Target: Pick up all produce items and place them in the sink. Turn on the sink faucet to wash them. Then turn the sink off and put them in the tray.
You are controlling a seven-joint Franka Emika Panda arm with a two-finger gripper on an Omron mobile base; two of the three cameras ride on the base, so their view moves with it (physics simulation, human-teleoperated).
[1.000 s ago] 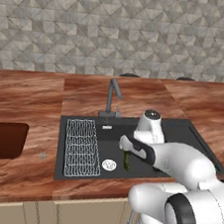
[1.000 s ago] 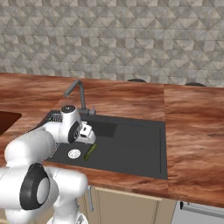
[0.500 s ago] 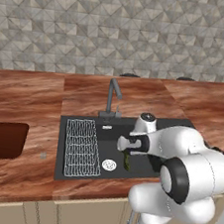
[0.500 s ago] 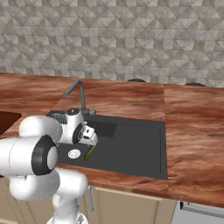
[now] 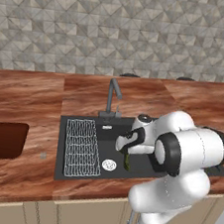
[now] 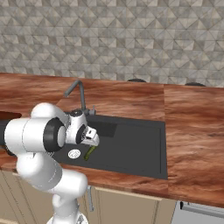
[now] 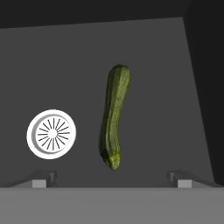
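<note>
With our claw [image 7: 111, 179] wide open and empty above the black rectangular sink [image 7: 175, 65], we judge the dark-green curved cucumber [image 7: 113, 118] lying there firm, smooth, possibly slippery—best grasped mid-length.

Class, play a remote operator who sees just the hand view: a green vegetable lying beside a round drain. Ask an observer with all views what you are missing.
Operator: Where is the faucet?
Observer: The sink faucet stands at the sink's back edge, behind the gripper.
Operator: Is there a rack?
Observer: Yes, a white wire rack lies in the sink, on the far side of the drain from the cucumber.
Operator: And the tray?
Observer: The tray sits on the counter, beyond the rack.
</note>
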